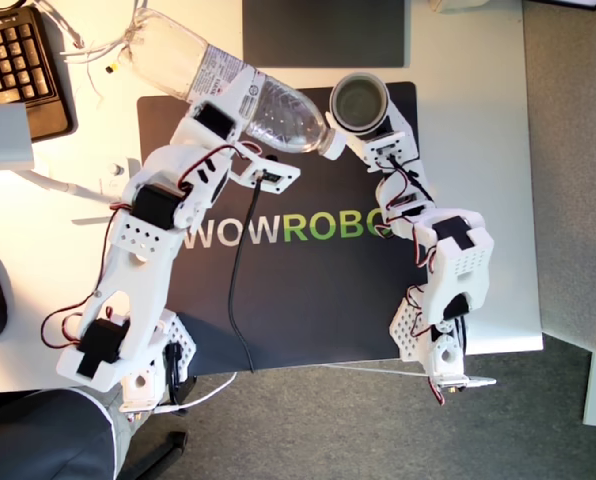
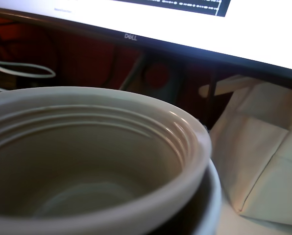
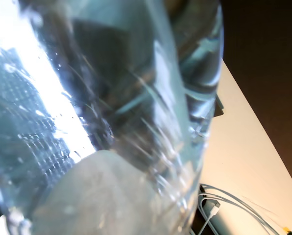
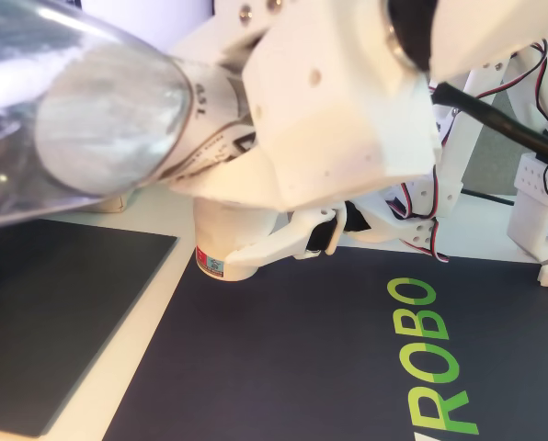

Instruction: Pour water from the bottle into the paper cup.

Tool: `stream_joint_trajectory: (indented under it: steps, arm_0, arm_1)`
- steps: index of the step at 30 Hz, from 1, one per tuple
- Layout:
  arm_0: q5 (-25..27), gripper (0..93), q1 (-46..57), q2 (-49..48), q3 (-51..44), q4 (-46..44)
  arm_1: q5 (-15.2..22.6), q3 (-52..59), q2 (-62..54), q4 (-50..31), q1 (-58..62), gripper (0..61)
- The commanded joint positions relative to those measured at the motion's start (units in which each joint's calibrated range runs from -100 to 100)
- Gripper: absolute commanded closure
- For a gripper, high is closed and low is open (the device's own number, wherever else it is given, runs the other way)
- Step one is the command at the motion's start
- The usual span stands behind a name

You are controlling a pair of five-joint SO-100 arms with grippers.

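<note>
We had 1 bottle [image 1: 233,85] clamped in my first gripper [image 1: 240,130], tipped with its capped mouth touching the rim of 1 paper cup [image 1: 360,103], which my second gripper [image 1: 386,140] held on the black mat [image 1: 308,300]. The cap looked on; nothing would pour, and pressing might tip the cup.

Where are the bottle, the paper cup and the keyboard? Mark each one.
bottle [image 1: 213,75]: exterior view, on its label band.
paper cup [image 1: 359,103]: exterior view, on its grey-brown inside.
keyboard [image 1: 18,60]: exterior view, on its keys at the view's upper left.
</note>
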Motion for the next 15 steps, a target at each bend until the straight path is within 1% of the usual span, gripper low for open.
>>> stream_joint_trajectory:
  steps: [1, 7, 12, 15]
  arm_0:
    - [1.03, 92.7, -0.77, -10.07, -1.92, -1.10]
    - [1.07, 92.7, -0.77, -9.72, -2.56, -1.02]
    - [1.17, 92.7, -0.90, -9.37, -2.65, -1.02]
    - [1.32, 92.7, -0.90, -7.90, -3.74, -1.10]
  arm_1:
    - [-0.44, 1.68, -4.82, -3.25, -1.90, 54.3]
    - [-0.39, 7.32, -5.85, -5.22, -2.26, 54.3]
    - [0.73, 8.77, -6.71, -4.81, -0.59, 54.3]
    - [1.61, 12.13, -8.08, -5.05, 0.37, 54.3]
